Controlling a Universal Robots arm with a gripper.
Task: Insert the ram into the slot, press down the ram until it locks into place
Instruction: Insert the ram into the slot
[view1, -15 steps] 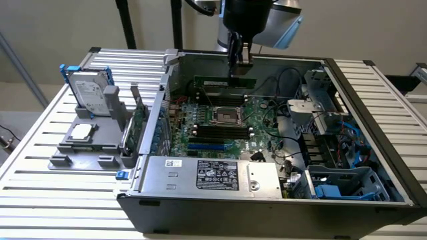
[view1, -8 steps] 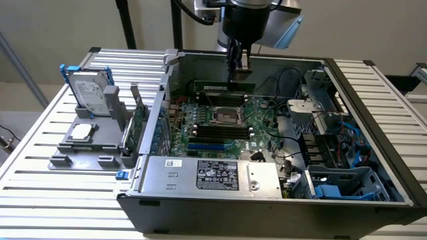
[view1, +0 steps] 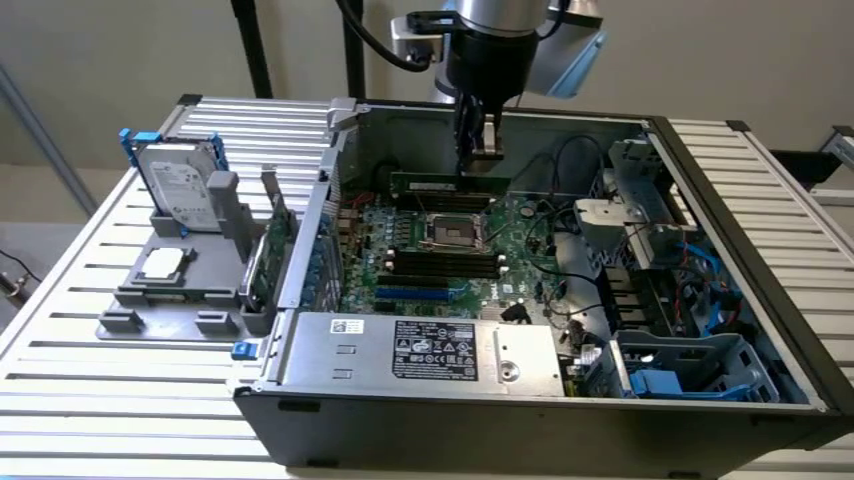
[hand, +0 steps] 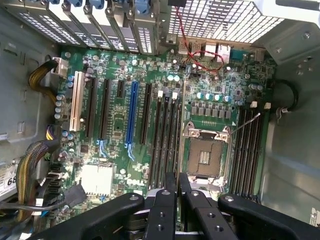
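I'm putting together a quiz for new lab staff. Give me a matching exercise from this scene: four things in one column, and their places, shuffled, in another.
1. ram
2. hard drive
3. CPU socket
4. power supply

a. standing in the grey fixture outside the case
b. inside the case, nearest the exterior camera
c. standing in a memory slot
d. between two banks of black memory slots

Pairs: 1-c, 2-a, 3-d, 4-b.

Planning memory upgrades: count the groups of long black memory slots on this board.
2. One group sits between the processor socket and the blue slot; the other group sits across the socket, beside the case wall. The gripper covers some ends.
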